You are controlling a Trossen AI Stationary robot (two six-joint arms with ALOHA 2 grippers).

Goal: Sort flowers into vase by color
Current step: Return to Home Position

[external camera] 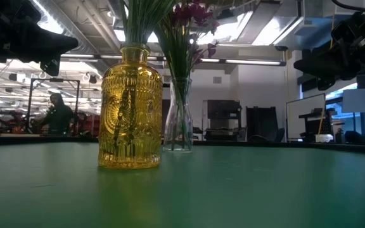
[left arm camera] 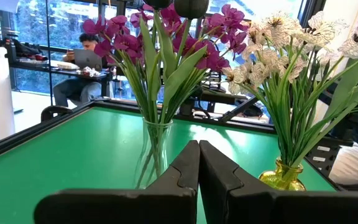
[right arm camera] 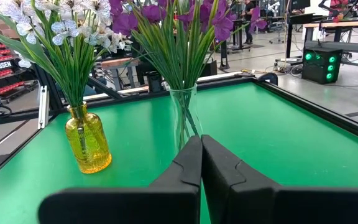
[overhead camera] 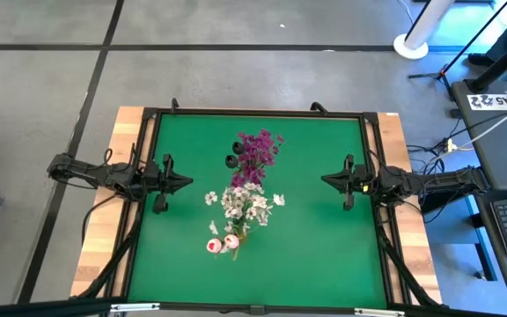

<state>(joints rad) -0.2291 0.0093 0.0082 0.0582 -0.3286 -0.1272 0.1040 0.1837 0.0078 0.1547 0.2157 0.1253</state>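
- While nothing is held between them, the fingers of the left gripper (left arm camera: 199, 147) are pressed together, and the same is seen of the right gripper (right arm camera: 201, 140).
- Both grippers are parked near the table's sides in the high view, the left at nine o'clock and the right at three o'clock. Each is pointed toward the middle and kept well apart from the flowers.
- Purple flowers (overhead camera: 255, 151) and two dark buds (overhead camera: 231, 160) are stood in the clear vase (external camera: 179, 120), near the table's centre.
- White blossoms (overhead camera: 246, 202) are carried by the yellow vase (external camera: 130, 117), set near the clear one toward six o'clock. Pink buds (overhead camera: 221, 244) appear to be grouped with them.
- No stem is seen lying loose on the green table (overhead camera: 315, 255), so the sorting is judged to be finished.
- Only the parking of the arms appears to be left, and that is judged nearly or wholly done.
- A seated person (left arm camera: 82, 59) is made out in the room beyond, far from the table.
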